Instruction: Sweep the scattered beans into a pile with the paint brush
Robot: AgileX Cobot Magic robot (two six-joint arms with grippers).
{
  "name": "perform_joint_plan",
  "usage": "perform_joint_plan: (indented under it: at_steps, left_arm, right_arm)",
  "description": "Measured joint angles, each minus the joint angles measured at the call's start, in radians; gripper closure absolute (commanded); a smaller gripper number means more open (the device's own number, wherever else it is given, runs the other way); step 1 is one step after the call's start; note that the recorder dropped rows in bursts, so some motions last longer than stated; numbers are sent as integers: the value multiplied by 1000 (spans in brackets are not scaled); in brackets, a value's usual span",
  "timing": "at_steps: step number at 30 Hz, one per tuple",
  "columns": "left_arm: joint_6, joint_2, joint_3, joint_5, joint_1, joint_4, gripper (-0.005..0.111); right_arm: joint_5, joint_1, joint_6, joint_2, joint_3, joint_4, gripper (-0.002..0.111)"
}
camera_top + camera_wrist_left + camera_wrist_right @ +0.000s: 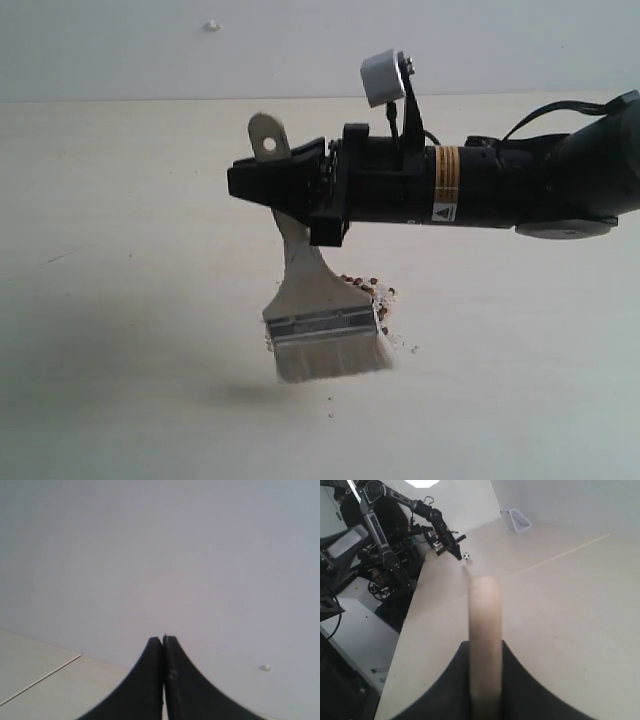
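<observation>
The right gripper has its jaws clamped on the paint brush; a hard stroke could flick the beans across the bench.

Robotics lab, other robot arms beside a pale worktable, plain white wall
</observation>
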Motion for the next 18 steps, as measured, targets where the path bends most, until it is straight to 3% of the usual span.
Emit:
perform_joint_plan:
  at_steps: [18]
  left_arm:
    - [0,0,0,0,0,0,107]
  right_arm:
    - [2,32,-115,70,55,-7,108]
